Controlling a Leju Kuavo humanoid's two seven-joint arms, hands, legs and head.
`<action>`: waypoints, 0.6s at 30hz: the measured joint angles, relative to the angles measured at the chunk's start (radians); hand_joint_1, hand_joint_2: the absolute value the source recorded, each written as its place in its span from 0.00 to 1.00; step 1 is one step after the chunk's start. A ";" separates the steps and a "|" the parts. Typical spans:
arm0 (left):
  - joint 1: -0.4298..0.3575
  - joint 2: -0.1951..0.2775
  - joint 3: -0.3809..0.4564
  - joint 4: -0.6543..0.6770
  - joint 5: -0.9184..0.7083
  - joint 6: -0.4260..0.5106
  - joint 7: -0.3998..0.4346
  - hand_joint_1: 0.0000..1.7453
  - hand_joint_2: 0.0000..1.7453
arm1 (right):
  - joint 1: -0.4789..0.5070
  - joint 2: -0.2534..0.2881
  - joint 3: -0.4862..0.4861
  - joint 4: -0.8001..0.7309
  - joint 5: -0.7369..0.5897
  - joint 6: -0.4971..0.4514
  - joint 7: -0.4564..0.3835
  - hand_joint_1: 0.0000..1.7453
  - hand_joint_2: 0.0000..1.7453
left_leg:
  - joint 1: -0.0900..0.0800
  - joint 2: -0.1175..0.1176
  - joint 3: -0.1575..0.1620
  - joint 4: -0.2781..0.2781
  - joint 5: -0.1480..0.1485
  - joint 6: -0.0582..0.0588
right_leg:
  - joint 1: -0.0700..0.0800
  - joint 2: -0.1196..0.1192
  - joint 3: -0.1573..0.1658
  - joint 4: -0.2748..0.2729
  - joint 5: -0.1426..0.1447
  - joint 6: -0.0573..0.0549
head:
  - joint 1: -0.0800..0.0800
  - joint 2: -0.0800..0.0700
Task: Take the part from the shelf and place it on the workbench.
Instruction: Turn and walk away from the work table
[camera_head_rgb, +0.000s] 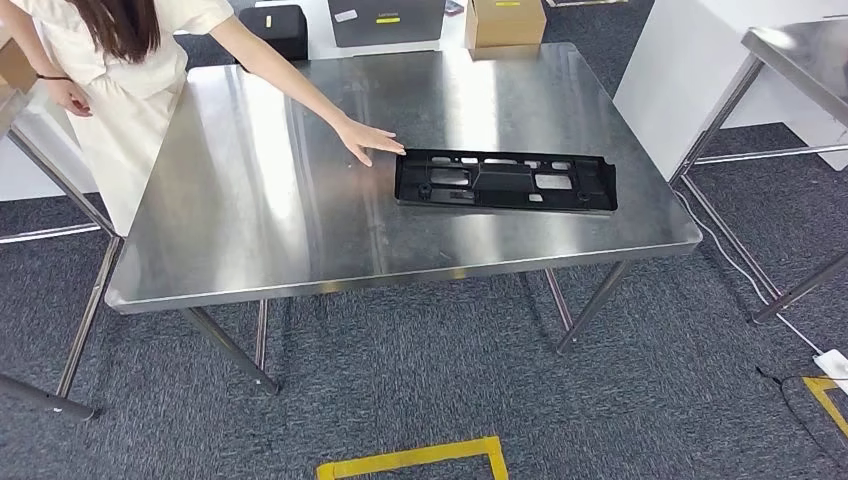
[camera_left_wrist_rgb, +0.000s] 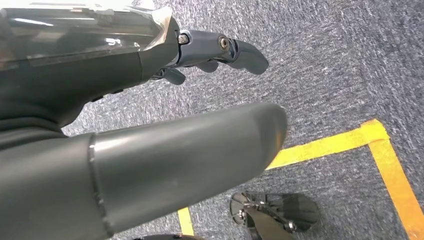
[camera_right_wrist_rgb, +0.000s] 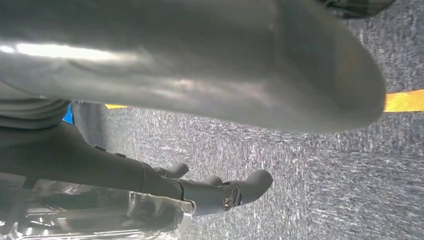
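Part: the black part is lying flat, right of centre in the head frame, on the steel workbench, so placing looks done.
Person's hand: reaching toward its left end, not quite touching, perhaps to collect it.
My left hand: hanging over carpet, fingers apart, holding nothing.
My right hand: likewise hanging, fingers spread, empty.

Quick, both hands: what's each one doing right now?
Left hand: open, holding nothing, hanging over the carpet.
Right hand: open, holding nothing, hanging over the carpet.
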 joint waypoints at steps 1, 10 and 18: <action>0.000 0.000 0.000 0.000 0.001 0.001 0.000 0.00 0.00 | 0.000 0.000 0.000 0.000 0.000 0.000 0.000 0.00 0.00 | 0.001 -0.002 -0.005 0.005 -0.004 -0.005 | -0.005 -0.001 -0.006 -0.002 0.004 -0.007 | 0.000 0.000; 0.003 0.002 0.001 0.000 -0.007 0.003 -0.002 0.00 0.00 | 0.004 0.000 0.000 0.001 -0.004 0.000 0.001 0.00 0.00 | 0.030 -0.004 -0.010 0.183 -0.128 -0.046 | -0.017 -0.009 -0.055 0.006 0.048 -0.031 | -0.009 0.000; 0.004 0.003 0.000 0.000 -0.013 0.006 -0.006 0.00 0.00 | 0.002 0.000 0.000 0.002 -0.008 -0.005 0.002 0.00 0.00 | 0.020 -0.006 0.078 -0.006 -0.088 -0.018 | -0.001 -0.008 -0.091 0.020 0.059 -0.011 | -0.006 0.000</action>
